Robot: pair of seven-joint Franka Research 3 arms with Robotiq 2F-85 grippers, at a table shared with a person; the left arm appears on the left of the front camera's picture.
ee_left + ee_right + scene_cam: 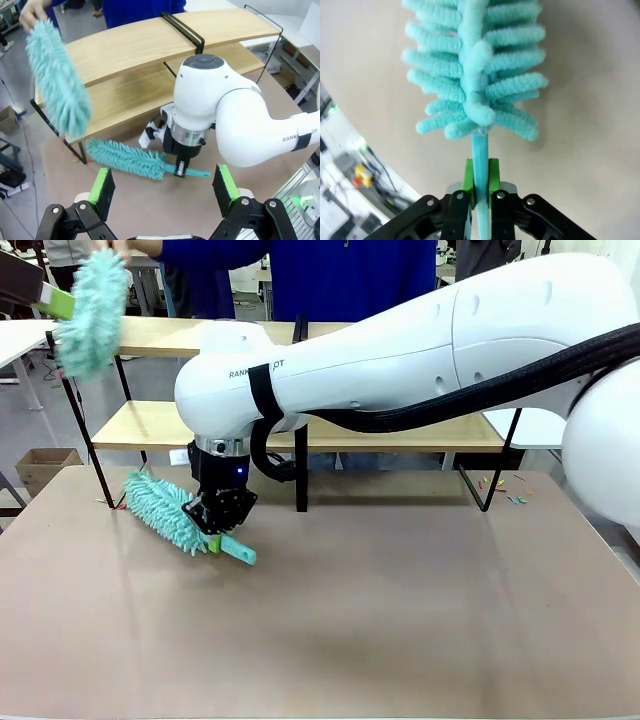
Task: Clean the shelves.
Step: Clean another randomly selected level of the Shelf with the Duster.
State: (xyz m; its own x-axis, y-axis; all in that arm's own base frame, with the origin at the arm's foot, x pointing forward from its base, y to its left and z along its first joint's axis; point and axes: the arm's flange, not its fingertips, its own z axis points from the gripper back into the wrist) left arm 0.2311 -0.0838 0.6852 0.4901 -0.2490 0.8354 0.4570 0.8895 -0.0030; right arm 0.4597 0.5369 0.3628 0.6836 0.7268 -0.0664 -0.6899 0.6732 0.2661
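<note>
We see broad bare tabletop (400,620) in front of the shelves (400,435), free for a gripper to pass. Our right arm (420,340) stretches across the shelves' front, and its gripper (222,525) pins a teal duster (165,512) on the table near the left end. A person's hand (32,12) hangs a second duster (57,82) over the shelves' left corner.

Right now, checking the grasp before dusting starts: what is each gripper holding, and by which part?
The right gripper pinches the teal duster by its thin handle, below the head. The left gripper holds nothing.
</note>
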